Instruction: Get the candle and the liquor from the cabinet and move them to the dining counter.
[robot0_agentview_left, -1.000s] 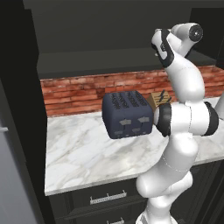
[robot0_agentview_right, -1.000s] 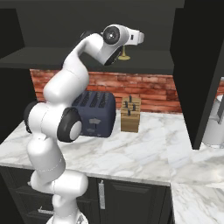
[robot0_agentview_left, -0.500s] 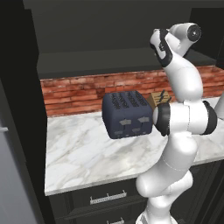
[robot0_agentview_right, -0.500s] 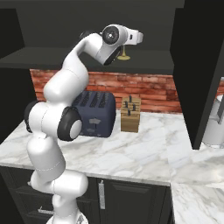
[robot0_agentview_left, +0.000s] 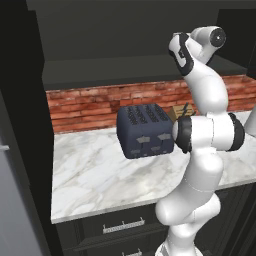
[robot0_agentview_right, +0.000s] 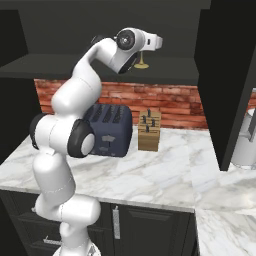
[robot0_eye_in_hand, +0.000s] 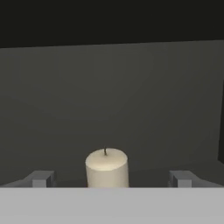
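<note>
Candle (robot0_eye_in_hand: 106, 168) is seen upright, cream-white with a dark wick, between the fingertips (robot0_eye_in_hand: 40, 179) of the wide-open claw (robot0_eye_in_hand: 109, 179); the arm has shifted a little since before.

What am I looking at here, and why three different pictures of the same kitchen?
It is a white robot arm in a computer-drawn kitchen. Two pictures come from cameras behind the arm, one on its left and one on its right. The third comes from a camera on its hand.

On the marble worktop stand a dark toaster and a wooden knife block, before a red brick wall.

The arm reaches up to the shelf of a dark cabinet. Its grasping tool is open, one finger on each side of a cream candle, not touching it. It holds nothing yet.
</note>
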